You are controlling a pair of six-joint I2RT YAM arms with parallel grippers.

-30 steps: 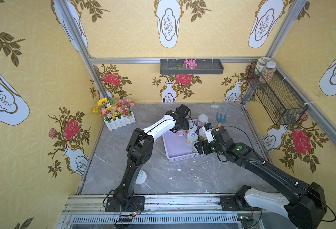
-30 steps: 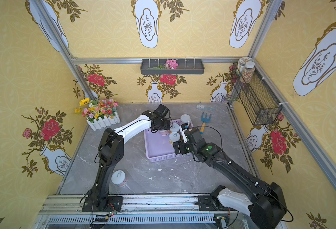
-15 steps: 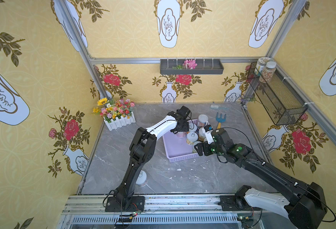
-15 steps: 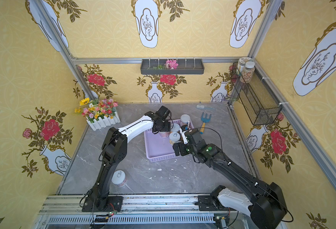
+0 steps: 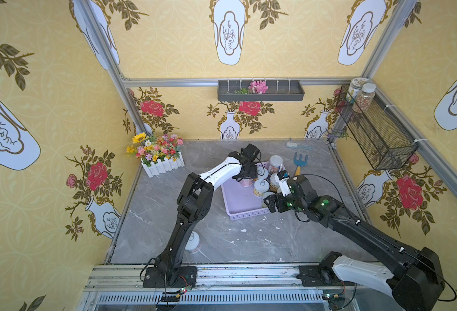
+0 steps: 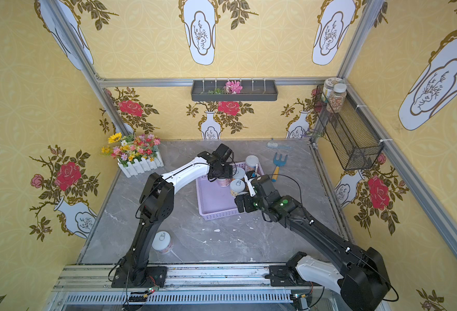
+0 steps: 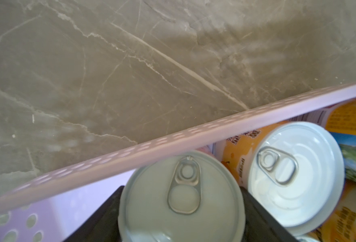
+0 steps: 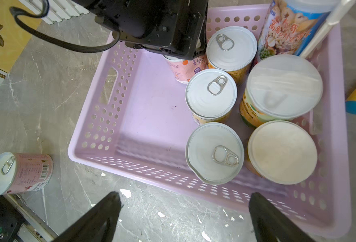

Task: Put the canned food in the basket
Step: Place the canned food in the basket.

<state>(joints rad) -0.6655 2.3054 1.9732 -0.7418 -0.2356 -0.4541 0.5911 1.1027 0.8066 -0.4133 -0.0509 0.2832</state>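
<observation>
Occlusion comes first. In both top views the right arm's wrist covers the near right corner of the basket, so the cans there cannot be counted from above. The left gripper sits directly over the pink can. It hides that can's lid in the top views and in the right wrist view. The tall multicoloured jar is cut off by the frame edge, and its lid is only partly seen. The left wrist view is blurred, and its frame edge crops both black fingers.

Left gripper: mostly open. Its fingers closely flank the pink can on both sides. The can stands upright in the basket, just beside a yellow pull-tab can. Whether the pads press on it or stand just clear cannot be told.

Right gripper: spread wide and holding nothing. It hovers over the table just outside the basket's near wall.

Canned food: seven items are in the basket, grouped toward its right side. They are the pink can, three other pull-tab cans, two white-lidded cans and the jar. One pink-labelled can sits on the table outside the basket, near the left arm's base. In a top view that arm partly hides it.
</observation>
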